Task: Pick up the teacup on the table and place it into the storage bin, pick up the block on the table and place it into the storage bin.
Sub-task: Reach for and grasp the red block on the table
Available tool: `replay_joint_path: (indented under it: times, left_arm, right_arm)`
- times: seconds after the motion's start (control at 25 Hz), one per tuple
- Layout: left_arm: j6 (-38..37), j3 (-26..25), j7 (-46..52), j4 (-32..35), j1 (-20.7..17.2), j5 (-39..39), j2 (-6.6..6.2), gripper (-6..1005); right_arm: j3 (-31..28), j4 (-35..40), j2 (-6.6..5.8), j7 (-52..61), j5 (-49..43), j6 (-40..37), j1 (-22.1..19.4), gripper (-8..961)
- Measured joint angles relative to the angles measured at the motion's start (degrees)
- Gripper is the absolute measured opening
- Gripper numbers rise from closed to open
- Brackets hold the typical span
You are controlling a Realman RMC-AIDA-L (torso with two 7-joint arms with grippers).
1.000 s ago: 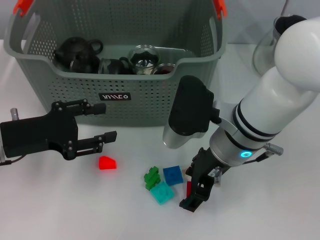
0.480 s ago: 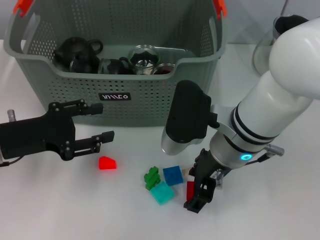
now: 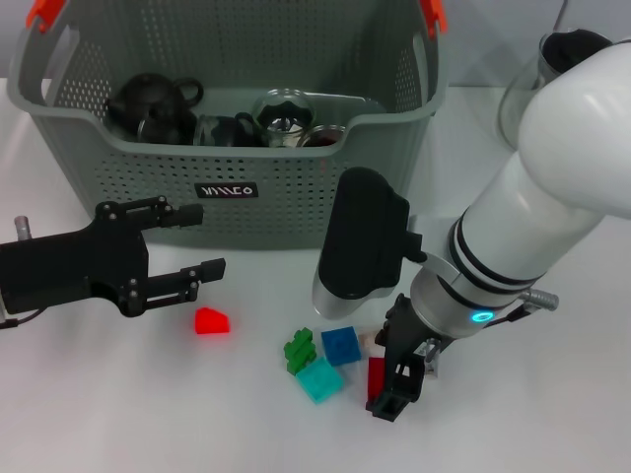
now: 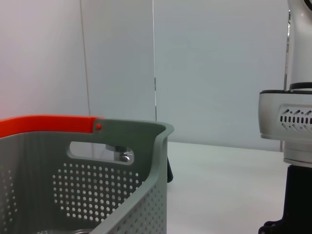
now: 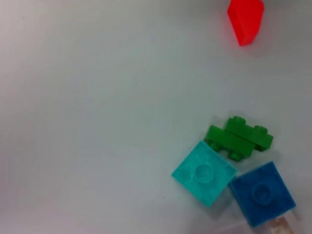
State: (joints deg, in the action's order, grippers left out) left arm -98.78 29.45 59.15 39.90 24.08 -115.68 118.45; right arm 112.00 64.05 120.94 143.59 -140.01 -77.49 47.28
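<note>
The grey-green storage bin [image 3: 296, 187] stands at the back; its orange-clipped rim [image 4: 131, 129] shows at the lower left of the left wrist view. Inside it lie a black teapot [image 3: 148, 103] and a dark teacup [image 3: 219, 130]; no teacup is on the table. Loose blocks lie in front: a red wedge [image 3: 210, 321] [image 5: 245, 19], green [image 3: 299, 350] [image 5: 239, 138], cyan [image 3: 320, 379] [image 5: 204, 173], blue [image 3: 341, 345] [image 5: 263, 193] and a dark red block [image 3: 376, 374]. My left gripper [image 3: 212, 239] hovers open just up-left of the red wedge. My right gripper [image 3: 396, 382] is low, right beside the dark red block.
A glass vessel with a black top [image 3: 537, 79] stands at the back right, behind my white right arm [image 3: 532, 217]. A small beige piece [image 3: 367, 340] lies next to the blue block. Glass cups [image 3: 284, 110] also sit in the bin.
My right arm has drifted slightly, its gripper still low beside the dark red block. The left gripper has barely moved. The blocks have stayed put.
</note>
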Motion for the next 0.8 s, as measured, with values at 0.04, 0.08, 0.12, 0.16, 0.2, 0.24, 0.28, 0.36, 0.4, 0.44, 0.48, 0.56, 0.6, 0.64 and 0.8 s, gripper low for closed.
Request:
replay_joint_path:
  times: [0.04, 0.08, 0.12, 0.16, 0.2, 0.24, 0.28, 0.36, 0.4, 0.44, 0.48, 0.56, 0.6, 0.64, 0.8]
  left_arm:
    - [0.0, 0.0, 0.0, 0.0, 0.0, 0.0, 0.0, 674]
    - [0.0, 0.0, 0.0, 0.0, 0.0, 0.0, 0.01, 674]
    - [0.0, 0.0, 0.0, 0.0, 0.0, 0.0, 0.02, 674]
    - [0.0, 0.0, 0.0, 0.0, 0.0, 0.0, 0.02, 674]
    - [0.1, 0.0, -0.1, 0.0, 0.0, 0.0, 0.02, 674]
    - [0.1, 0.0, -0.1, 0.0, 0.0, 0.0, 0.02, 674]
    - [0.1, 0.0, -0.1, 0.0, 0.0, 0.0, 0.03, 674]
    - [0.1, 0.0, -0.1, 0.0, 0.0, 0.0, 0.03, 675]
    - [0.1, 0.0, -0.1, 0.0, 0.0, 0.0, 0.03, 675]
    - [0.1, 0.0, -0.1, 0.0, 0.0, 0.0, 0.03, 675]
    - [0.2, 0.0, -0.2, 0.0, 0.0, 0.0, 0.03, 675]
    - [0.2, 0.0, -0.3, 0.0, 0.0, 0.0, 0.03, 675]
    - [0.2, 0.0, -0.3, 0.0, 0.0, 0.0, 0.03, 675]
    - [0.2, 0.0, -0.4, -0.1, 0.0, 0.0, 0.03, 675]
    - [0.2, 0.0, -0.6, -0.2, 0.0, 0.0, 0.03, 675]
  right_arm:
    - [0.1, 0.0, 0.0, 0.1, 0.0, 0.1, 0.0, 842]
    - [0.3, 0.0, 0.0, 0.1, 0.0, 0.1, 0.0, 842]
    - [0.5, 0.0, 0.0, 0.2, 0.0, 0.2, -0.1, 842]
    - [0.8, 0.0, 0.0, 0.4, 0.0, 0.3, -0.1, 842]
    - [1.1, 0.0, -0.01, 0.5, 0.0, 0.4, -0.1, 842]
    - [1.4, 0.0, -0.01, 0.6, 0.0, 0.5, -0.1, 842]
    - [1.6, 0.0, -0.01, 0.7, 0.0, 0.6, -0.1, 842]
    - [1.7, 0.0, -0.01, 0.7, 0.2, 0.6, -0.1, 842]
    - [1.7, 0.0, -0.01, 0.7, 0.2, 0.5, -0.1, 842]
    - [1.7, 0.0, -0.01, 0.7, 0.2, 0.5, -0.1, 842]
    - [1.7, 0.0, -0.01, 0.7, 0.3, 0.5, -0.1, 842]
    - [1.8, 0.0, 0.0, 0.7, 0.3, 0.5, -0.1, 842]
    - [2.0, 0.0, 0.02, 0.7, 0.3, 0.5, -0.1, 842]
    - [2.1, 0.0, 0.04, 0.7, 0.3, 0.5, -0.1, 842]
    - [2.4, 0.0, 0.08, 0.7, 0.3, 0.6, -0.1, 842]
